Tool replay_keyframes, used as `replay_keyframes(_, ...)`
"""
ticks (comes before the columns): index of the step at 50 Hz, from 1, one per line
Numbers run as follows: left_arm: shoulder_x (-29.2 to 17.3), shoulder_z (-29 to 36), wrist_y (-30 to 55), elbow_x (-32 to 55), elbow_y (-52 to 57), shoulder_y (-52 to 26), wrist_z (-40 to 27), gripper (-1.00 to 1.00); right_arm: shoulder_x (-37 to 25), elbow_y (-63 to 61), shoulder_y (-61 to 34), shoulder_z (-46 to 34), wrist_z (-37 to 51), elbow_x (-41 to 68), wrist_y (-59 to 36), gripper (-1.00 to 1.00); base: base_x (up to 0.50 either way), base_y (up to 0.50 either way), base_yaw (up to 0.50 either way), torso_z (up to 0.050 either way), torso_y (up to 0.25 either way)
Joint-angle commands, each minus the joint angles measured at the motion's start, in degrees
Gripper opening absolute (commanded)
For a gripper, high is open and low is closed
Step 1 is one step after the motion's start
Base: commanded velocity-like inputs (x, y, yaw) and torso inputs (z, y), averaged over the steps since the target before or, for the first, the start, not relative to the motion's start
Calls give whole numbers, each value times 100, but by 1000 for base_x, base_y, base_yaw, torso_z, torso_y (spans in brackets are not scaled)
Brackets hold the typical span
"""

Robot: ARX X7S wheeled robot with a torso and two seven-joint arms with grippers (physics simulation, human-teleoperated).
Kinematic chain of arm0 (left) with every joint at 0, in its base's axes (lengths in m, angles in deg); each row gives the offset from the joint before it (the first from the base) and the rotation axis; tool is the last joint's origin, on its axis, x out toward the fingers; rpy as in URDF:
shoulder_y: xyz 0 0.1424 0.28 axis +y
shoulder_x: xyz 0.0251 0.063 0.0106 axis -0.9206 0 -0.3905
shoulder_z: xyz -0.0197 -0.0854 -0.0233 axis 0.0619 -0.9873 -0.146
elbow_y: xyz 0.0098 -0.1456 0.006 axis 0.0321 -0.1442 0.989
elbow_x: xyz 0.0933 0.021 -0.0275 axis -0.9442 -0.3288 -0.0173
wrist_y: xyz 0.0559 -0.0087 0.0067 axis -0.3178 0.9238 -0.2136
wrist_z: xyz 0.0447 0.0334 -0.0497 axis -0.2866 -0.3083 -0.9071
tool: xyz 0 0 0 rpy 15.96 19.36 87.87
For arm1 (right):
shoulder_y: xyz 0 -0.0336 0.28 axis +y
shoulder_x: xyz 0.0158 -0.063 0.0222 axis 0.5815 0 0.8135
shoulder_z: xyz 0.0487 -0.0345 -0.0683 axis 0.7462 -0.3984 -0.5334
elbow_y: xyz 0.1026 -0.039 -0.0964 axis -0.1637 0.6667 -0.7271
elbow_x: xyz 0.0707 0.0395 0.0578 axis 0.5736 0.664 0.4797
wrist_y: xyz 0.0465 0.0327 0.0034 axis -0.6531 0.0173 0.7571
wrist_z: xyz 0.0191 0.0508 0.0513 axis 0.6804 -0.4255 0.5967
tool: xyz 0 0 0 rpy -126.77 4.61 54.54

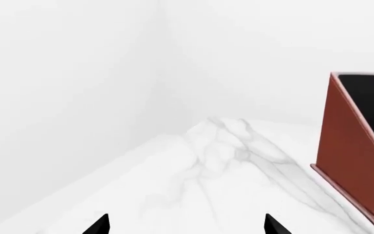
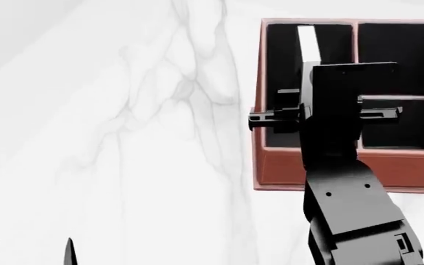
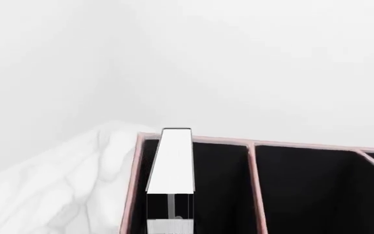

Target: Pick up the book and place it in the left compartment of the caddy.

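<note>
right fingers [image 2: 311,52] grasping book [image 3: 172,165] over left compartment [image 2: 286,83] | left fingers [image 2: 28,251] released | no writing

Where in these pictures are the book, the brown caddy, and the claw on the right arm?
book [image 3: 173,161]: right wrist view, on its white page edge.
caddy [image 1: 352,151]: left wrist view, on its brown outer wall.
right claw [image 2: 324,113]: head view, over the caddy's left compartment.

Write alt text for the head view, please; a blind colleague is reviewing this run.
The right gripper hangs over the caddy, where the book stands on edge in the left compartment. The left gripper shows only its tips, low over the white marble table.
</note>
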Motion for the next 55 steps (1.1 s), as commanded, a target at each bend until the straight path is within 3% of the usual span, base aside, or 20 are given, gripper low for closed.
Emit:
replay_keyframes(1, 0, -7, -42, 59, 9, 12, -20, 100, 42, 107, -177, 56, -52, -324, 138, -100, 0, 0, 0, 0, -35)
replay_keyframes(6, 6, -18, -222, -221, 17, 43, -159, 100, 55, 152, -203, 44, -64, -343, 192, -100, 0, 0, 0, 1, -124)
replay_keyframes(18, -6, -35, -143, 126, 43, 31, -75, 100, 56, 184, -225, 56, -27, -423, 446, -100, 0, 0, 0, 1, -56)
replay_keyframes(41, -37, -11, -141, 155, 61, 26, -106, 100, 549, 2429, -906, 74, -611, -623, 1914, -100, 0, 0, 0, 0, 2)
replay_keyframes(55, -48, 3, -156, 183, 70, 34, -124, 100, 671, 2967, -1072, 76, -737, -631, 2191, -100, 0, 0, 0, 0, -100)
